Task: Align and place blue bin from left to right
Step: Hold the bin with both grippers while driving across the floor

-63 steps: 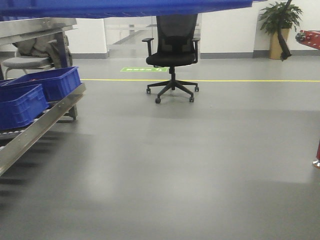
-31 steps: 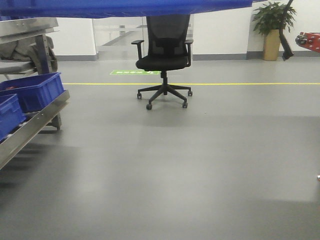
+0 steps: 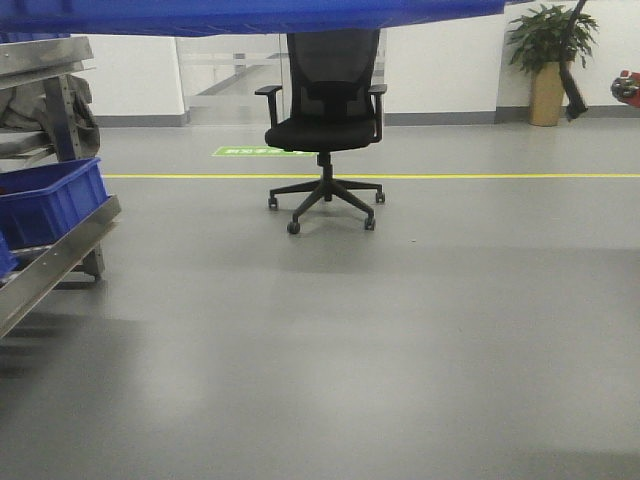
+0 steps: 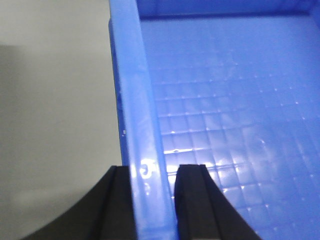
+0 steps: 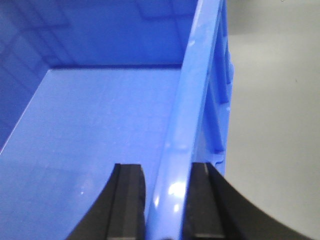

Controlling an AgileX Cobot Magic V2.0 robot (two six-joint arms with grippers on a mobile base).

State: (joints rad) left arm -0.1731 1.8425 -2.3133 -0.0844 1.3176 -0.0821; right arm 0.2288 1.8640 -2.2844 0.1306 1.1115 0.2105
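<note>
The blue bin [image 3: 250, 15] is held up off the floor; only its underside edge shows as a blue band along the top of the front view. In the left wrist view my left gripper [image 4: 157, 170] is shut on the bin's left rim [image 4: 137, 100], one black finger outside the wall and one inside over the gridded floor. In the right wrist view my right gripper [image 5: 167, 170] is shut on the bin's right rim [image 5: 200, 90] in the same way. The bin's inside looks empty.
A metal roller rack [image 3: 55, 260] slopes along the left with a deeper-blue crate [image 3: 45, 200] on it. A black office chair [image 3: 325, 110] stands ahead just before a yellow floor line [image 3: 450, 176]. A potted plant [image 3: 548, 60] stands at the far right wall.
The view has swung: the rack and its crates slid left, one crate leaving the frame, and the chair moved left and nearer. The bin stays held at the top of the view.
</note>
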